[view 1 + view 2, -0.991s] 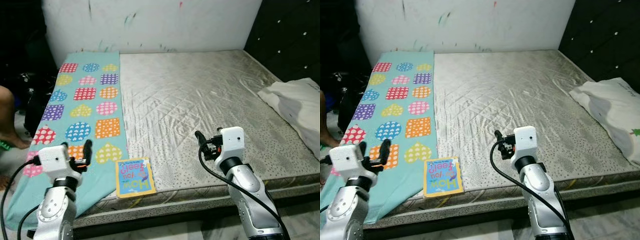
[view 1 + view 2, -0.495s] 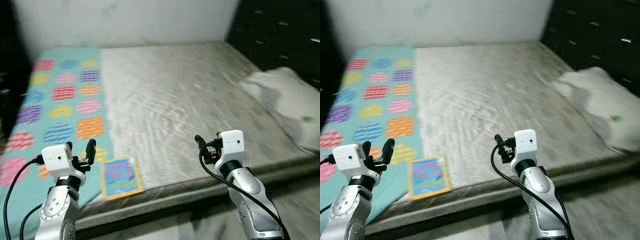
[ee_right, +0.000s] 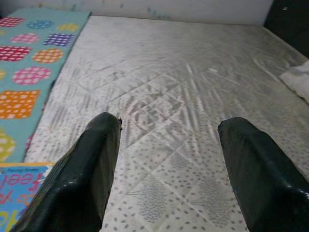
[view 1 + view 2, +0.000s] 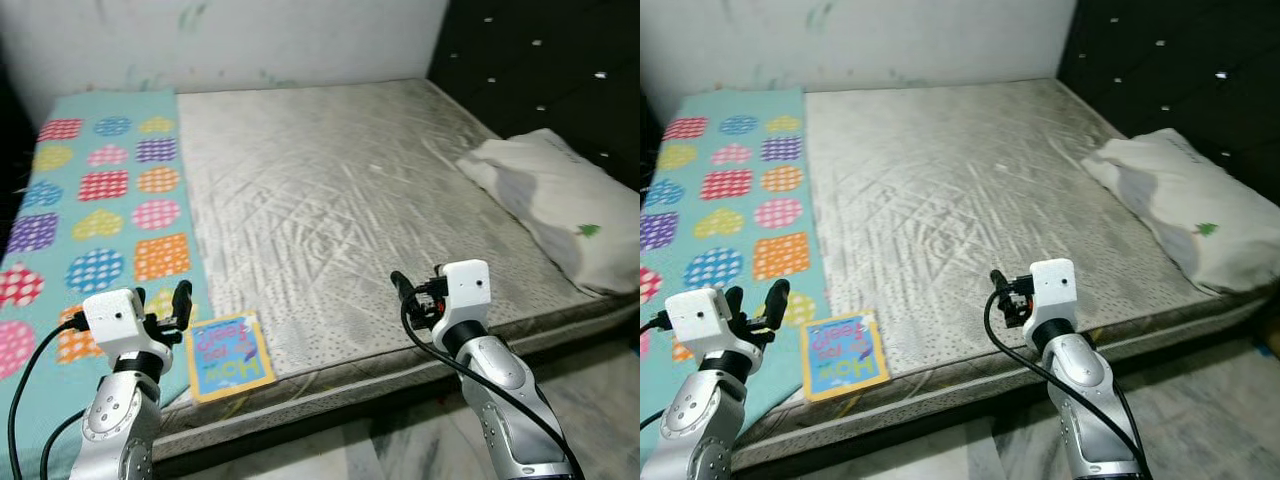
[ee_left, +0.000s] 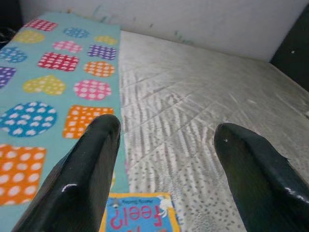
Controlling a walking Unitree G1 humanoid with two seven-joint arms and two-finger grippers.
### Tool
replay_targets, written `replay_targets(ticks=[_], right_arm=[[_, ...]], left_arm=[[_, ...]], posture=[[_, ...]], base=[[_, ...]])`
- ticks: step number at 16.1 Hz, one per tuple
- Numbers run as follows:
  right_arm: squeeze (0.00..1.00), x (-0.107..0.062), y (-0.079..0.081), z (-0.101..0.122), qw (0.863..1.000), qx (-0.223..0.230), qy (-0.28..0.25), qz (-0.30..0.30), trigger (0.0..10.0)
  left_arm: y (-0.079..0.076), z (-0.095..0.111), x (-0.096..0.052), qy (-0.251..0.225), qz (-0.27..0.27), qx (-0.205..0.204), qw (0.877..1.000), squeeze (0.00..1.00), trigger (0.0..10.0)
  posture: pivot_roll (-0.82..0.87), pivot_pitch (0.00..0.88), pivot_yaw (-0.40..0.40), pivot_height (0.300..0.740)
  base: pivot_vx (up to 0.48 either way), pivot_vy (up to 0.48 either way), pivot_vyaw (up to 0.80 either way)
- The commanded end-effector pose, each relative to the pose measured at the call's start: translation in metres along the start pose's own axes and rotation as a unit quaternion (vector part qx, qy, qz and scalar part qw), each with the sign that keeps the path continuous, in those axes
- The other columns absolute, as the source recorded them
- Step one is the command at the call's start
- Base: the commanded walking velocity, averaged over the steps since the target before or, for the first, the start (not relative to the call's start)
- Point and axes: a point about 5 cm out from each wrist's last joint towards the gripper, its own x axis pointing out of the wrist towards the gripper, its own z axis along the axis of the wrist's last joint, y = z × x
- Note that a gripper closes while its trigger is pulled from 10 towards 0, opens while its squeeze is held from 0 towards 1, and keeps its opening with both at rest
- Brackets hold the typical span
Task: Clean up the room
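- Bare grey mattress carries a patterned teal blanket along its left side.
- Left tool, fingers apart, hovers just short of the book at the near edge.
- Right tool, fingers apart, over mattress.
- Head views add the white pillow far right.

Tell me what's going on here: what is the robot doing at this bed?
The robot stands at the edge of a bare mattress with both arms raised. Its left gripper and right gripper are open and hold nothing. A book lies near the mattress edge, just ahead of the left gripper, beside a patterned blanket. A pillow lies on the mattress's right side. Nothing has been picked up yet.
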Motion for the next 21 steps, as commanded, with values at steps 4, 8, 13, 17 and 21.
replay_targets(ticks=[4, 8, 13, 17, 21], right_arm=[[0.00, -0.0019, -0.0036, 0.0001, 1.000, 0.006, 0.006, -0.009, 10.0], [0.00, -0.0019, -0.0056, -0.0003, 1.000, 0.005, 0.007, -0.012, 10.0], [0.00, -0.0008, -0.0057, 0.0007, 1.000, 0.005, 0.006, -0.011, 10.0], [0.00, -0.0008, -0.0055, 0.0006, 1.000, 0.008, 0.005, -0.010, 10.0], [0.00, -0.0003, -0.0043, 0.0004, 1.000, 0.009, 0.005, -0.006, 10.0]], left_arm=[[-0.0021, 0.0013, -0.0015, 0.005, -0.003, -0.009, 1.000, 0.00, 10.0], [-0.0029, 0.0019, -0.0004, 0.003, -0.008, -0.008, 1.000, 0.00, 10.0], [-0.0034, 0.0020, 0.0012, 0.004, -0.006, -0.005, 1.000, 0.00, 10.0], [-0.0033, 0.0016, 0.0019, 0.006, -0.005, -0.006, 1.000, 0.00, 10.0], [-0.0035, 0.0012, 0.0022, 0.007, -0.003, -0.007, 1.000, 0.00, 10.0]], posture=[[-0.12, 0.071, -0.039, 0.740], [-0.12, 0.070, -0.037, 0.740], [-0.12, 0.067, -0.034, 0.740], [-0.12, 0.066, -0.033, 0.740], [-0.12, 0.065, -0.035, 0.740]], base=[[0.000, 0.360, 0.00], [0.000, 0.360, 0.00], [0.000, 0.000, 0.00], [0.000, 0.000, 0.00], [0.000, 0.000, 0.00]])
